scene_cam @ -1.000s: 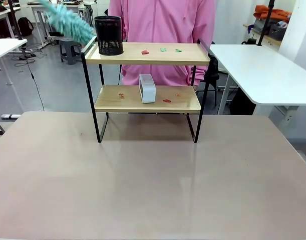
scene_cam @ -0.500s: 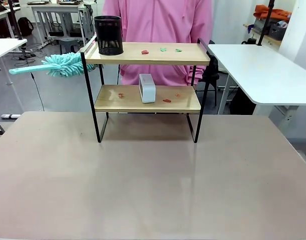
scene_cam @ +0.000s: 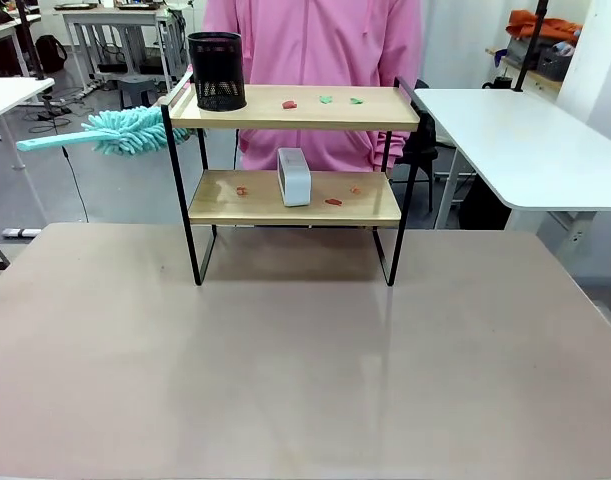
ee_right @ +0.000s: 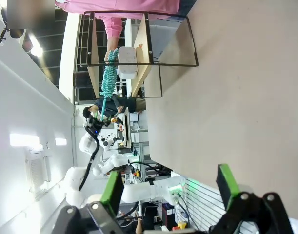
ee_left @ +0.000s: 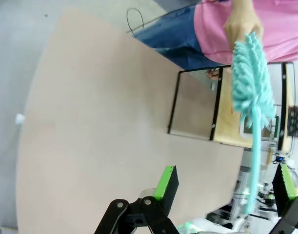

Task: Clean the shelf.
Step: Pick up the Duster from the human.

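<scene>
The teal duster (scene_cam: 130, 130) has dropped from upper left to beside the shelf (scene_cam: 385, 110), so a handover looks imminent, while the left gripper (ee_left: 227, 180) and right gripper (ee_right: 169, 184) gape empty.

Bright, even indoor light leaves a soft sheen on the tabletop (scene_cam: 305, 380), a faint shadow under the shelf (scene_cam: 315, 108), and wrist-view edges bent.

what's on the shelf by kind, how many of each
small scraps: 6
black mesh cup: 1
white box: 1
total on the shelf: 8
</scene>
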